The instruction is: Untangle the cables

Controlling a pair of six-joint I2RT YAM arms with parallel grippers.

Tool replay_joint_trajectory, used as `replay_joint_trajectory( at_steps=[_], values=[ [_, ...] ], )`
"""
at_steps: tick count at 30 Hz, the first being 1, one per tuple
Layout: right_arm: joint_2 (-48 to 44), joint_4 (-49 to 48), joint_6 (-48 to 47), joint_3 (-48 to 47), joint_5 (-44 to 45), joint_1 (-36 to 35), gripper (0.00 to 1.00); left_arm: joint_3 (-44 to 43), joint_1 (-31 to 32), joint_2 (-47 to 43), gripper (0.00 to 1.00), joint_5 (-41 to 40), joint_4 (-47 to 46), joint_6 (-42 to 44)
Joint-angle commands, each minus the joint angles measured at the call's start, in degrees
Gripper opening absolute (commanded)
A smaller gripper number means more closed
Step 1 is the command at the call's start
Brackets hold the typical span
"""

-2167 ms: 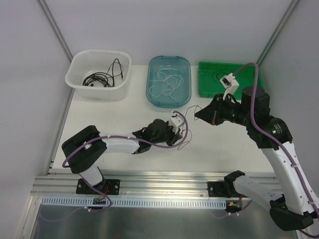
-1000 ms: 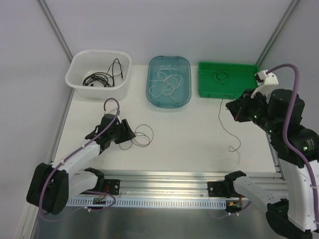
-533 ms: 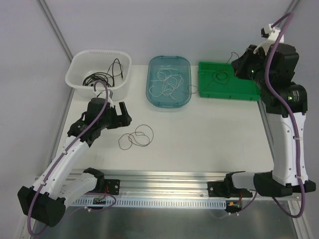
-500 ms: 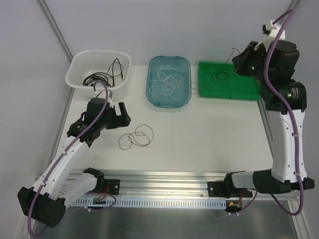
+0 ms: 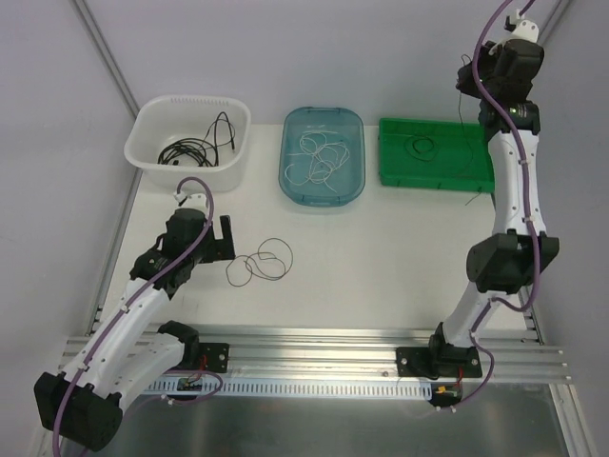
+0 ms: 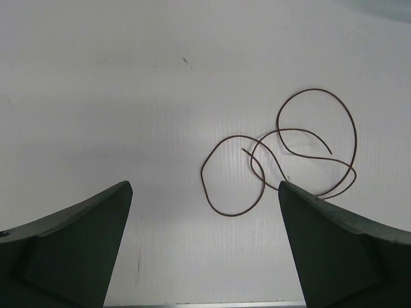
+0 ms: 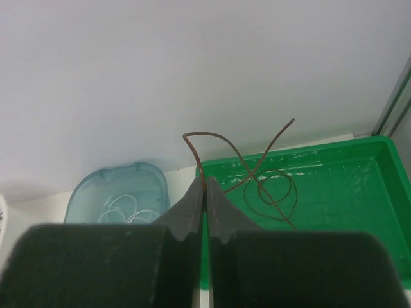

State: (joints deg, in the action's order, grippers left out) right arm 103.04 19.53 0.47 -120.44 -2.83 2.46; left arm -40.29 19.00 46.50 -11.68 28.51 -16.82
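A thin brown cable point(image 5: 262, 262) lies in loose loops on the white table, and in the left wrist view this cable point(image 6: 314, 90) sits just ahead of my fingers. My left gripper point(image 5: 225, 242) point(image 6: 204, 186) is open and empty, a little left of the loops. My right gripper point(image 5: 466, 78) point(image 7: 204, 183) is raised high at the back right, shut on another brown cable point(image 7: 205, 133). That cable hangs down over the green tray point(image 5: 447, 169) point(image 7: 347, 186). A further brown loop point(image 5: 421, 146) point(image 7: 292, 192) rests inside the tray.
A blue tray point(image 5: 290, 171) point(image 7: 122, 183) with white cables point(image 5: 322, 157) stands at the back centre. A white basket point(image 5: 152, 167) with black cables point(image 5: 190, 149) stands at the back left. The metal rail point(image 5: 304, 343) runs along the near edge.
My right arm has risen up and back, lifting its brown cable above the green tray. My left gripper has opened wide and drawn away from the loops, which stay on the table.
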Motion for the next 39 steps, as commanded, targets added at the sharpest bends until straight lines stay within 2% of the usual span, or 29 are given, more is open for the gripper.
replay_joint_trajectory(
  at_steps=[1, 14, 22, 27, 30, 34, 37, 39],
  values=[
    [4.51, -8.98, 0.94, -7.06, -3.06, 2.37, 0.01, 0.3, -0.72, -0.1, 0.99, -2.73, -3.46, 1.7],
    [12.44, -15.66, 1.9, -6.12, -3.93, 5.19, 0.02, 0.3, -0.81, 3.07, 0.99, -3.96, -3.82, 3.46],
    [17.44, -16.37, 3.31, 6.78, -4.55, 5.19, 0.13, 0.65, -0.9, 3.16, 0.99, -4.05, -3.82, 3.55],
    [21.06, -11.27, 4.1, 8.11, -6.39, 5.1, 0.2, 0.65, -0.99, 3.16, 0.99, -4.14, -3.82, 3.72],
    [19.57, -10.13, 3.05, 10.31, -7.89, 5.1, 0.39, 0.65, -0.99, 2.72, 0.99, -3.88, -3.82, 3.64],
    [14.04, -7.41, 1.56, 13.65, -9.12, 4.57, 0.7, 0.83, -0.99, 1.14, 0.99, -3.7, -3.82, 3.46],
    [7.01, -3.63, -2.12, 17.34, -8.77, 2.03, 0.8, 0.92, -0.99, -0.26, 0.99, -4.22, -3.82, 3.2],
    [1.32, 0.57, -3.45, 20.93, -7.11, -1.3, 0.82, 1.01, -1.16, -1.06, 0.99, -4.75, -3.82, 2.76]
  ],
)
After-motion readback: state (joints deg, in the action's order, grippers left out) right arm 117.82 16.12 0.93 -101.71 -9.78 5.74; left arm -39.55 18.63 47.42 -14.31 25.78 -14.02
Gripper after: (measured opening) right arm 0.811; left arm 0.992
